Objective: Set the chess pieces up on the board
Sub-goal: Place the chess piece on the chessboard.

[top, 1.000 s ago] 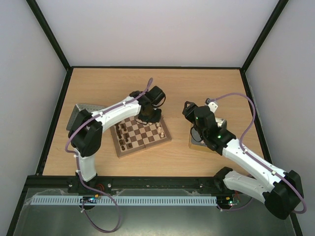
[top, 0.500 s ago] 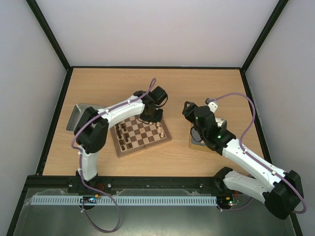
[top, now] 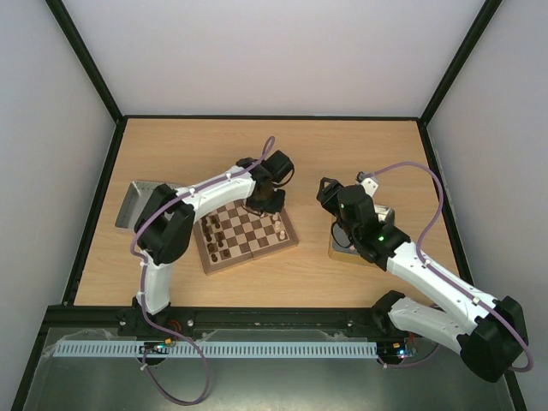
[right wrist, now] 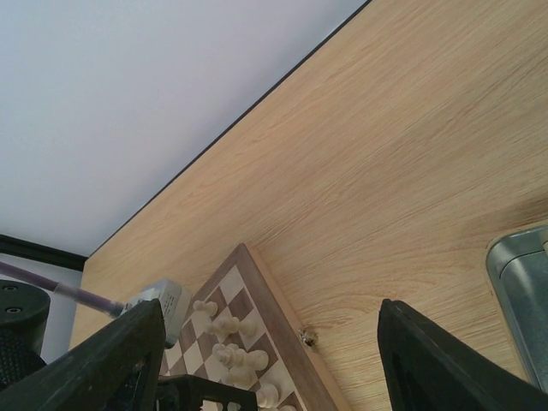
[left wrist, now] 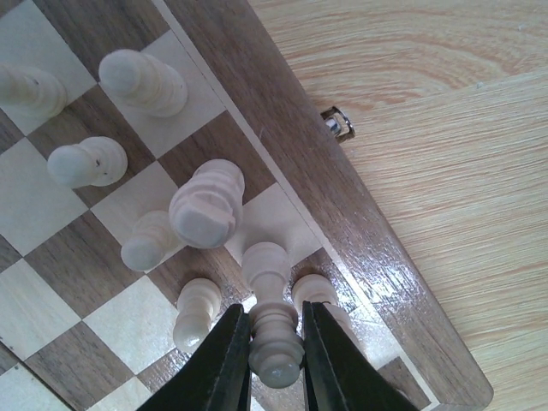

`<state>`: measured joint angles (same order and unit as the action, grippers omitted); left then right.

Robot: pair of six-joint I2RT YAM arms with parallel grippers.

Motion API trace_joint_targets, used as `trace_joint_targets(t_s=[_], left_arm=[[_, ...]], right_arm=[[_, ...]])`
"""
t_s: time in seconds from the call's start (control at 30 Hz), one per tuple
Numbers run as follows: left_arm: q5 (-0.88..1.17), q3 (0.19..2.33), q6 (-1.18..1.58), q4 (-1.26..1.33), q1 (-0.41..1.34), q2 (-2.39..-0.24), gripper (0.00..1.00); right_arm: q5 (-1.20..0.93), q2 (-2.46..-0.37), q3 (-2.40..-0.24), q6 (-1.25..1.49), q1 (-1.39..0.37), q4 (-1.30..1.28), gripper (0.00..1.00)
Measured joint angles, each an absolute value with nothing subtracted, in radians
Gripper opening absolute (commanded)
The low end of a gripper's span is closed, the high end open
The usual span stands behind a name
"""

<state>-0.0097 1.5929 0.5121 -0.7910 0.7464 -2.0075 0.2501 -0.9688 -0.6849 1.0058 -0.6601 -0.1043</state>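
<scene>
The chessboard [top: 253,254] lies mid-table, with dark pieces [top: 214,235] on its left side and cream pieces [top: 278,228] on its right. My left gripper [top: 262,200] hangs over the board's far right corner. In the left wrist view it [left wrist: 276,364] is shut on a cream piece [left wrist: 274,334], held upright just above a corner square near the board's border [left wrist: 342,214]. Several other cream pieces [left wrist: 205,205] stand close around it. My right gripper [top: 329,192] is open and empty, right of the board. In its wrist view it [right wrist: 274,377] faces the board's corner [right wrist: 276,301].
A shiny metal tin [top: 133,202] lies left of the board, partly under the left arm. Another tin [right wrist: 524,287] lies by the right gripper, and a container [top: 342,250] sits under the right arm. A small metal clasp [left wrist: 340,126] sticks out of the board's edge.
My left arm has shifted slightly right and farther over the board's far right corner, still holding the cream piece. The right arm has not moved.
</scene>
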Motion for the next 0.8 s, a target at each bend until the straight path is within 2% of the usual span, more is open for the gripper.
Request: trace_joint_targets(t_s=[0.3, 0.8], left_arm=[[-0.022, 1.618, 0.504, -0.787, 0.746, -2.031, 0.22], [-0.033, 1.623, 0.498, -0.786, 0.745, -2.036, 0.41]], right_arm=[[0.243, -0.969, -0.685, 1.006, -0.66, -0.109, 0.68], [0.234, -0.966, -0.685, 1.005, -0.66, -0.125, 0.67]])
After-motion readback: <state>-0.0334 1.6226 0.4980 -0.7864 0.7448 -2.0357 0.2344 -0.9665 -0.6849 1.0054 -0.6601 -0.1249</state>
